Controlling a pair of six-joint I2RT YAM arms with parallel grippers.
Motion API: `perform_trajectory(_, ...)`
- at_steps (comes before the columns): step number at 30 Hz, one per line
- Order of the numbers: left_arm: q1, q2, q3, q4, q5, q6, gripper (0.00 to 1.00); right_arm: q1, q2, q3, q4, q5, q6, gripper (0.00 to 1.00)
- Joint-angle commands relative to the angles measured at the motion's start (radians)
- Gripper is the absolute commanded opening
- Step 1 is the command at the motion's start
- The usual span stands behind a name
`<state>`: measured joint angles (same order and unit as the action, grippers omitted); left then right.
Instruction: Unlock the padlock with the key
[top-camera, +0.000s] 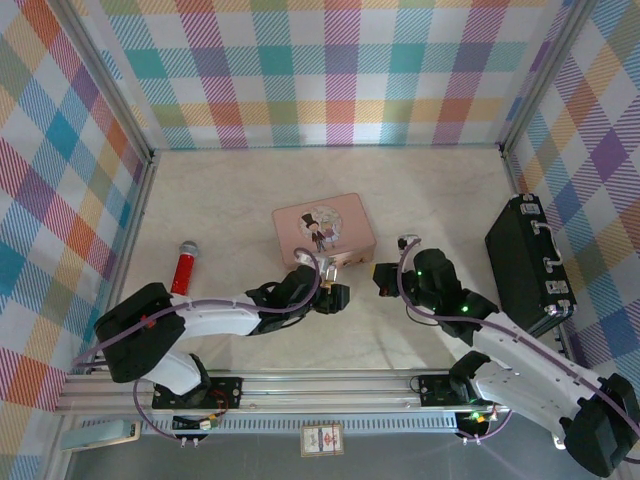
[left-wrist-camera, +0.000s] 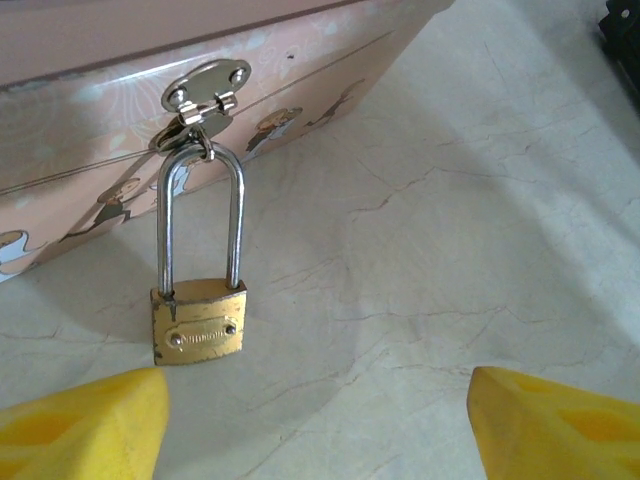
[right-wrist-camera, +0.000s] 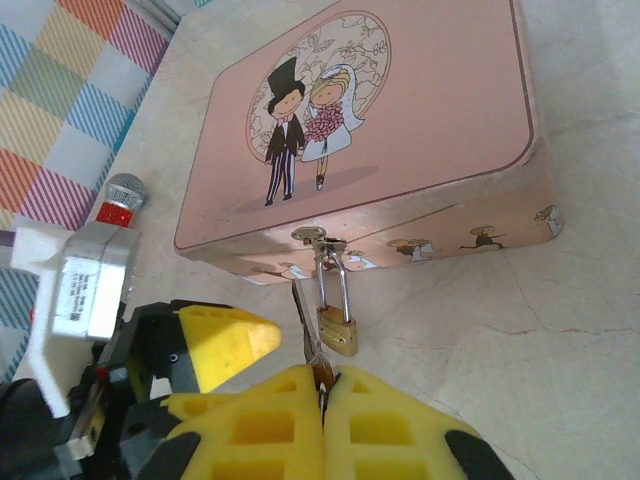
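Your left gripper (left-wrist-camera: 320, 425) gapes at the brass padlock (left-wrist-camera: 198, 326) on the pink tin (left-wrist-camera: 300, 60). Your right gripper (right-wrist-camera: 322, 388) pinches the thin metal key (right-wrist-camera: 321, 372).

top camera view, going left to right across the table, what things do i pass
microphone → tin → right end effector → case

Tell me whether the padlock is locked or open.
Locked: both shackle legs of the padlock sit inside its brass body, and it hangs from the hasp of the pink tin.
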<state>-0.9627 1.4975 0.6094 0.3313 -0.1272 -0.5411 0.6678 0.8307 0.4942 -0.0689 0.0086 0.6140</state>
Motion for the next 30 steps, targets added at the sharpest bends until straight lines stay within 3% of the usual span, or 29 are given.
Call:
perform_trajectory(1,0.036,0.038,-0.022,0.114,0.036,0.024,0.7,-0.002,-0.013,-0.023,0.003,0.023,0.01,0.0)
perform_trajectory(3,0.058,0.063,-0.014,0.111,0.04,0.032,0.64,-0.002,-0.016,-0.026,0.001,0.023,0.009,0.0)
perform_trajectory(8,0.091,0.088,-0.005,0.097,0.029,0.043,0.63,-0.002,-0.025,-0.029,-0.001,0.016,0.009,0.0)
perform_trajectory(14,0.092,0.147,0.056,0.041,0.022,0.059,0.63,-0.002,-0.023,-0.041,0.013,0.013,0.026,0.0)
perform_trajectory(30,0.092,0.243,0.119,0.052,0.018,0.031,0.48,-0.002,-0.045,-0.043,-0.006,0.033,0.031,0.0)
